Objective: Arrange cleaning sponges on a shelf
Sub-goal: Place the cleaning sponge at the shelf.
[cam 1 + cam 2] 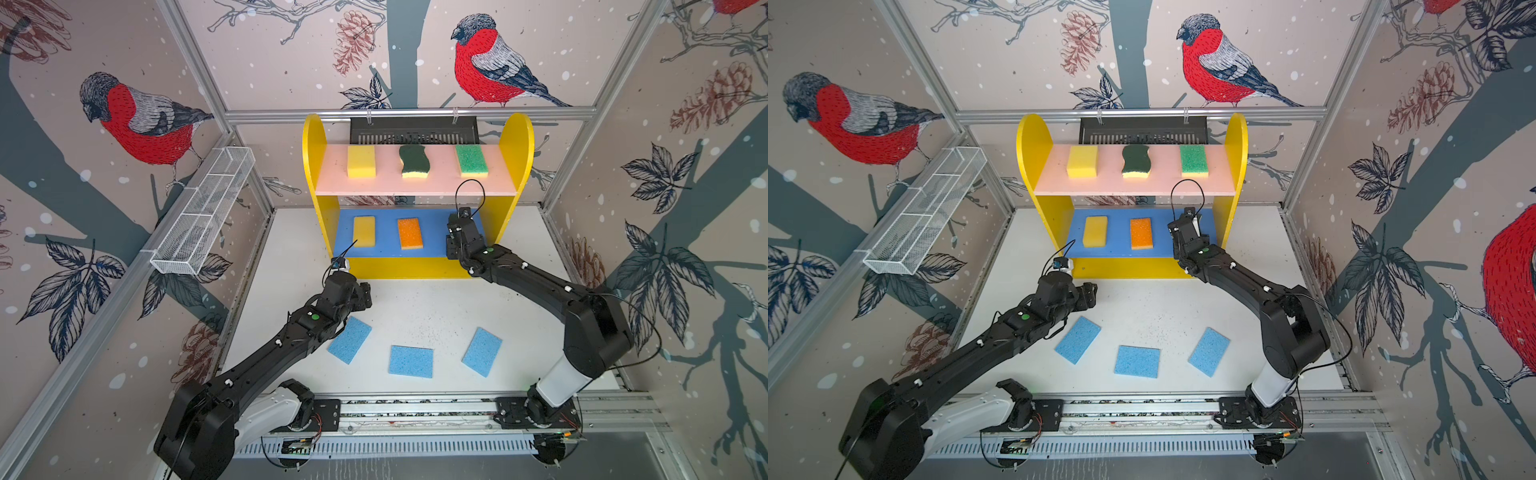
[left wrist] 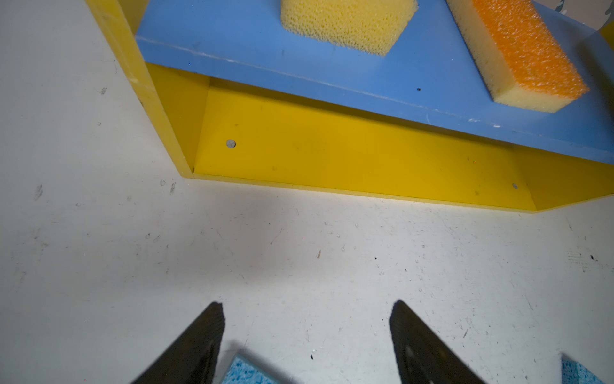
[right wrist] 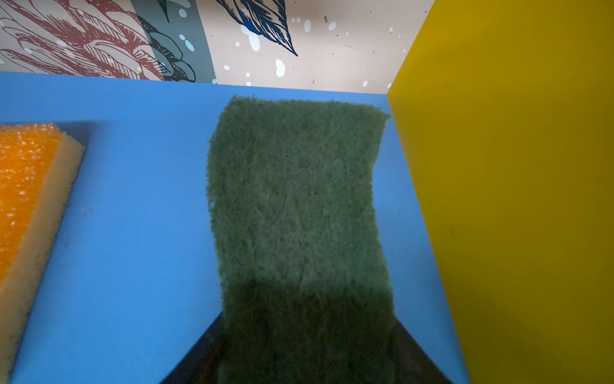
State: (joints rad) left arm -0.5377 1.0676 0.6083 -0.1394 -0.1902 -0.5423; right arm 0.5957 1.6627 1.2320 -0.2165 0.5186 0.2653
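Left gripper [image 2: 305,309] spread, empty. Right gripper [image 3: 307,332] straddles dark-green sponge [image 3: 295,186] on blue board [image 3: 133,199]; grip unclear.

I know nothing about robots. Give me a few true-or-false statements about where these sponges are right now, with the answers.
1. Three blue sponges lie on the white table. True.
2. The top board holds two sponges. False: the pink board holds three.
3. The orange sponge sits on the blue board. True.
4. The arm on the left grips a sponge. False: the left gripper is open and empty.
5. The right gripper has a dark-green sponge between its jaws. True.
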